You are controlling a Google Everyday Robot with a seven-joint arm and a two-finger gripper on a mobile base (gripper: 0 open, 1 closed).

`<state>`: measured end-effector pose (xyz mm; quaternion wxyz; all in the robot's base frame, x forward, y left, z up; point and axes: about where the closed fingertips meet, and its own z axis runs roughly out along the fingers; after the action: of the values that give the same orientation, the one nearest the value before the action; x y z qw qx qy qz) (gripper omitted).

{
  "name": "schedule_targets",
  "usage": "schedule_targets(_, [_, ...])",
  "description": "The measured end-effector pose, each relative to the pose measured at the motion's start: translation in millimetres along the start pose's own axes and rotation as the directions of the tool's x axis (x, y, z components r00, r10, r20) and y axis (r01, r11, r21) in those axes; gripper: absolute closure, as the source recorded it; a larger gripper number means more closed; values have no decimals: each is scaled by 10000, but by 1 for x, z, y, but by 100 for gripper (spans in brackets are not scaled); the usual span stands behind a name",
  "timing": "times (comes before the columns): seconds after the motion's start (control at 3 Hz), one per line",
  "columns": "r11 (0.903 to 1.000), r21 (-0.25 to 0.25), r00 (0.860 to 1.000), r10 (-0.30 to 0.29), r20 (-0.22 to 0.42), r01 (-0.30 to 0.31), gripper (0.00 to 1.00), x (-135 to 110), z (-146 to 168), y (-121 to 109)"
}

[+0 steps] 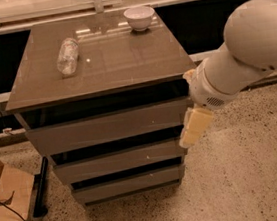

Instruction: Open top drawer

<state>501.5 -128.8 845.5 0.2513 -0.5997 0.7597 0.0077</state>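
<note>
The grey cabinet has three handleless drawers. The top drawer (108, 127) has the tallest front, and a dark gap shows between it and the brown tabletop (122, 59). My gripper (195, 125) is at the cabinet's right side, level with the right end of the top drawer's front. Its cream part overlaps the right edge of that front and reaches down toward the middle drawer (117, 160). The large white arm (252, 53) comes in from the right.
A clear plastic bottle (68, 55) lies on the tabletop at the left, and a white bowl (139, 17) stands at the back. The bottom drawer (127, 184) is lowest. A cardboard box (7, 209) and a black cable sit on the speckled floor at the left.
</note>
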Motion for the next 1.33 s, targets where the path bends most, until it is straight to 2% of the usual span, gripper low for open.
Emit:
schedule_targets(0.33, [9967, -715, 9986, 416, 318, -393, 0, 2, 55, 6])
schedule_targets(0.67, [9926, -1045, 9951, 697, 704, -621, 0, 2, 96, 3])
schedule_targets(1.33, [9873, -1509, 9862, 728, 1488, -501, 0, -5, 172, -22])
